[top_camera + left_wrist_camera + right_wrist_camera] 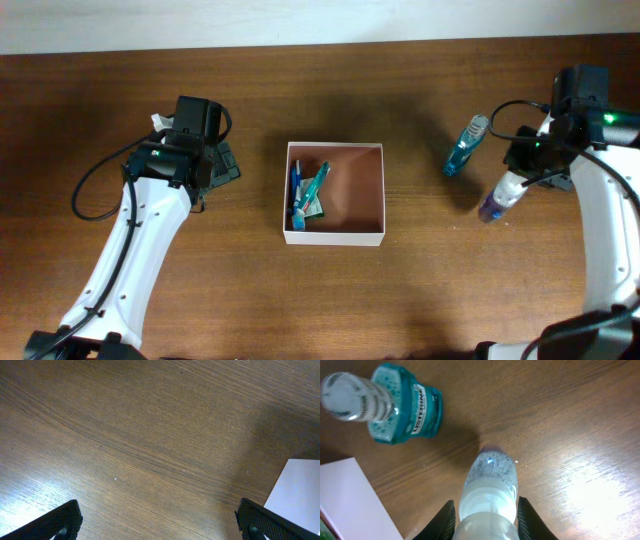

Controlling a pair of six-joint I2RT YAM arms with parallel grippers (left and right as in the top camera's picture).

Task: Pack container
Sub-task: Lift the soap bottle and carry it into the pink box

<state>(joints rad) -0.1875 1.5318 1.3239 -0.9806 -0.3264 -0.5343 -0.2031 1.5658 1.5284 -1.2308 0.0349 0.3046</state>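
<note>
- Plainly, the left pincer (213, 165) hangs over bare table (400, 300) with its jaws wide apart and nothing between them; in its wrist view the two dark fingers (57, 522) sit at the bottom corners of the frame, with only wood grain in the gap.
- The container (334, 238) lies between the two pincers, nearer the left one, open side up, showing white outer walls and a reddish-brown floor. From the left pincer (160, 527) one white wall of the container (297, 492) shows just off its right-hand finger, apart from it.
- Some blue and teal packets (308, 192) lie inside the container, bunched in the half that faces the left pincer.
- The right pincer (520, 172) is clamped on the upper part of a clear bottle (497, 202) with a purplish base. In the wrist view of the right pincer (486, 522) a finger (442, 520) presses on each flank of the clear bottle (489, 480). I cannot tell whether its base rests on the wood.
- A teal mouthwash bottle (465, 147) stands upright near the right pincer, on its container side. That teal mouthwash bottle (395, 405) is clear of the held one.
- A white corner of the container (347, 495) shows beside the right pincer's left-hand finger.
</note>
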